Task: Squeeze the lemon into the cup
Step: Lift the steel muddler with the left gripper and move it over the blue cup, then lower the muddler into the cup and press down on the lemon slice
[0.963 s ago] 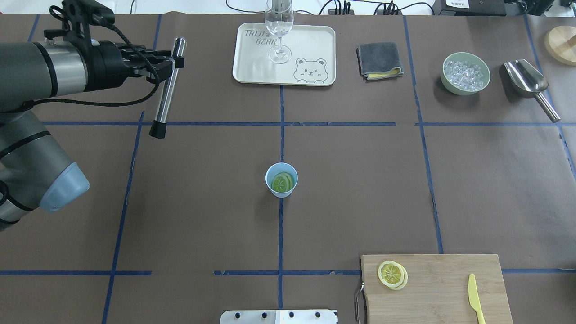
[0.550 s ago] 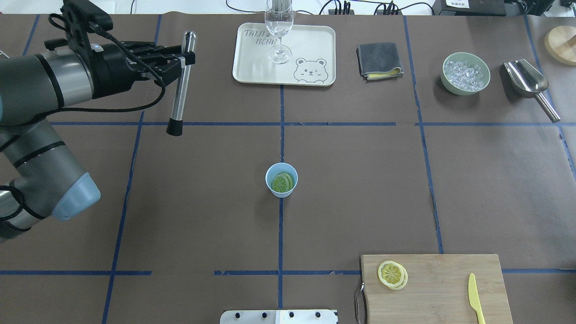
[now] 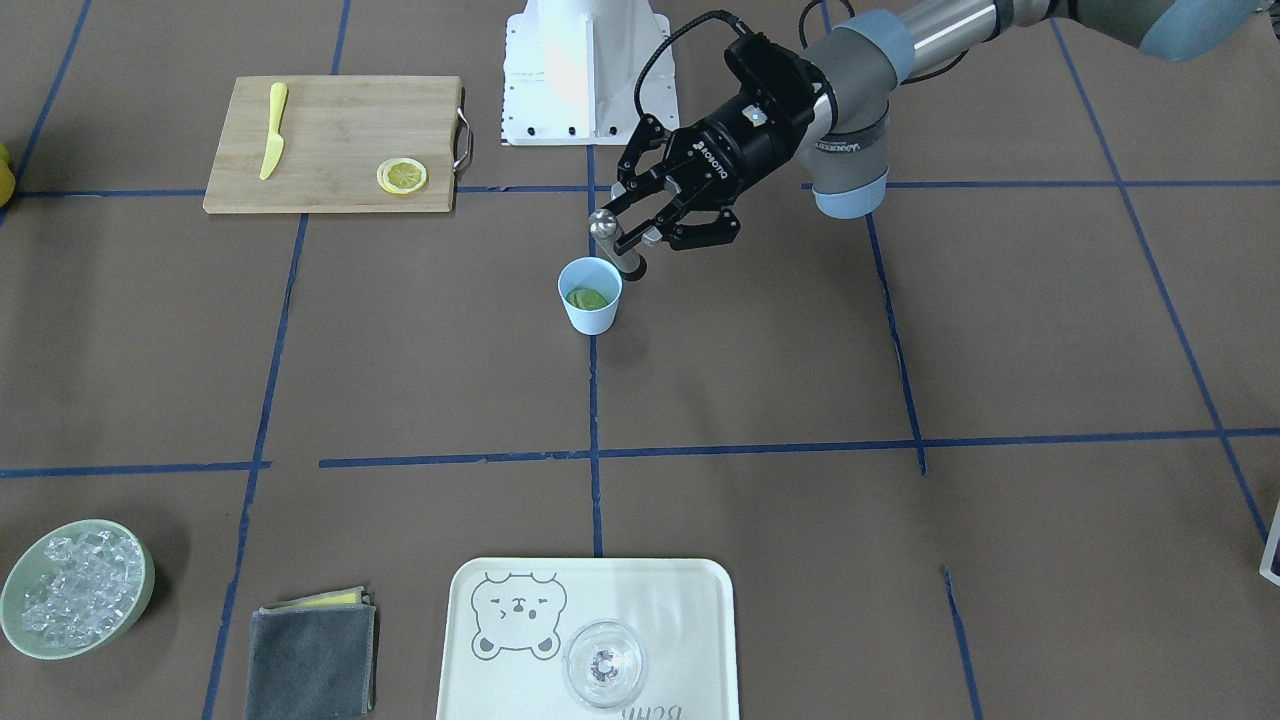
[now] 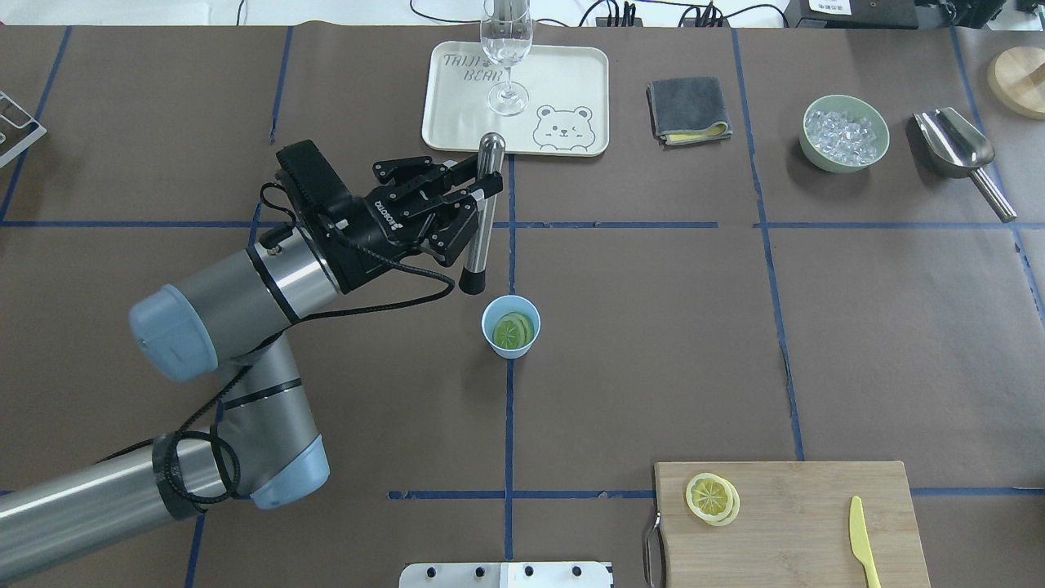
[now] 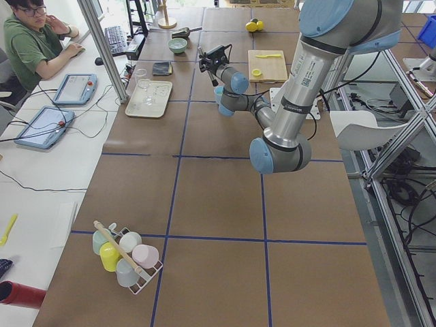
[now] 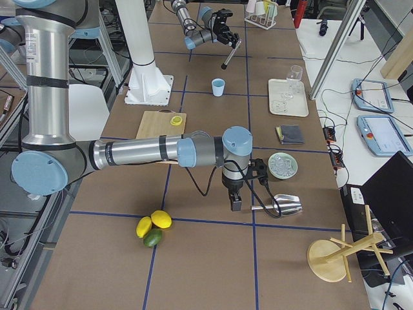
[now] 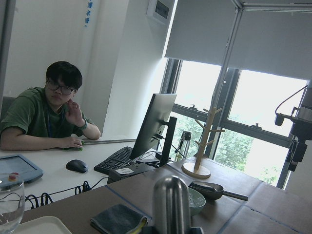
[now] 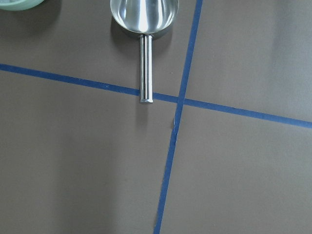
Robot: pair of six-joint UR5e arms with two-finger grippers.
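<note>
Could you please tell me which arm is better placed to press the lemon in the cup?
Left. The left tool grips the metal muddler, whose black tip hangs close to the cup holding the lemon. The right tool is far off, by the ice scoop.

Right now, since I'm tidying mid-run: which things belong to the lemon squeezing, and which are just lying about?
In the job: cup, lemon inside it, metal muddler held in left gripper.
Lying about: glass on tray, grey cloth, ice bowl, scoop, cutting board with lemon slice and knife.
</note>
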